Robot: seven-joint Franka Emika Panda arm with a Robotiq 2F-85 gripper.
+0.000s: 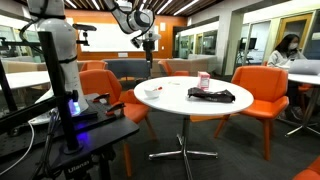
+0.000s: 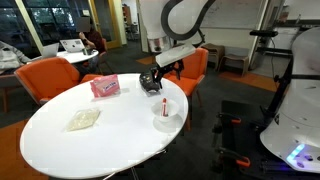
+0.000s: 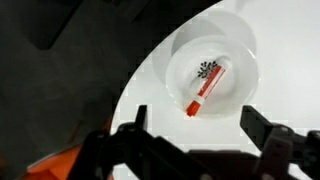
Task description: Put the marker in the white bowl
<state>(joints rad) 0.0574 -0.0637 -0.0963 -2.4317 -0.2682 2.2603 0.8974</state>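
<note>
Wrist view: marker (image 3: pixel 203 88) lies inside white bowl (image 3: pixel 236 96) mid-frame on tabletop (image 3: pixel 150 82), hand (image 3: pixel 195 120) spread wide, empty, at bottom edge.

Exterior views share the round table (image 1: pixel 175 103) (image 2: pixel 110 140); wrist view looks closely down on the white bowl (image 3: pixel 240 62).

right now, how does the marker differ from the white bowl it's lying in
The marker is a thin red stick, while the white bowl is round and shallow. The marker is much shorter than the bowl is wide. The marker lies slanted inside the bowl, which sits flat on the white table. Both are below the open gripper.
</note>
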